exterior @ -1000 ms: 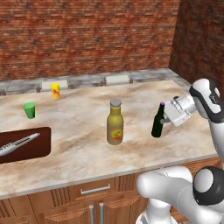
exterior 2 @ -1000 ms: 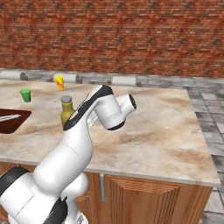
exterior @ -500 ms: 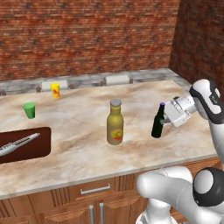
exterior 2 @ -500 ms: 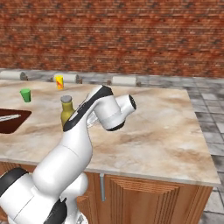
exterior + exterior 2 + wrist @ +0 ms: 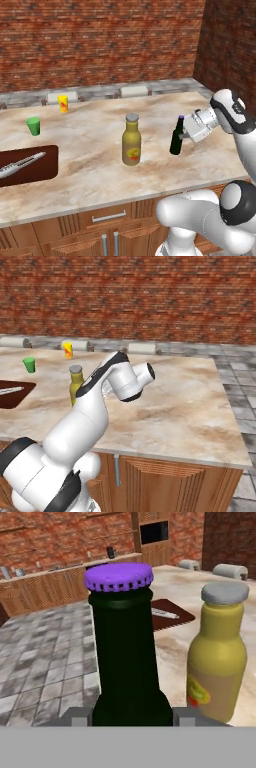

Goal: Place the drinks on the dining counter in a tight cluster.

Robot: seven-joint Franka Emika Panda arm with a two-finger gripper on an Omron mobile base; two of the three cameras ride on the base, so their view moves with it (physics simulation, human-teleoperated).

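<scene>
My gripper is closed partway on the small dark bottle, jaws pressed against its lower body on either side; in the hand view the dark glass and its purple cap rise right in front of me, with one finger just showing at each flank. The bottle stands upright, and from the left base view I cannot quite tell whether its base touches the dining counter or hangs a hair above it. Since the earlier pictures my arm and the gripped bottle have moved slightly left, and the opening of my jaws is the same. Just beyond the dark bottle, near but apart from it, stands the tall olive-yellow bottle with its grey cap and yellow-red label, upright on the marble. Farther along the counter lies the dark brown board with a pale utensil on it. Farther still are the small green cup and, nearest the brick wall, the small yellow cup, both where they stood before.
</scene>
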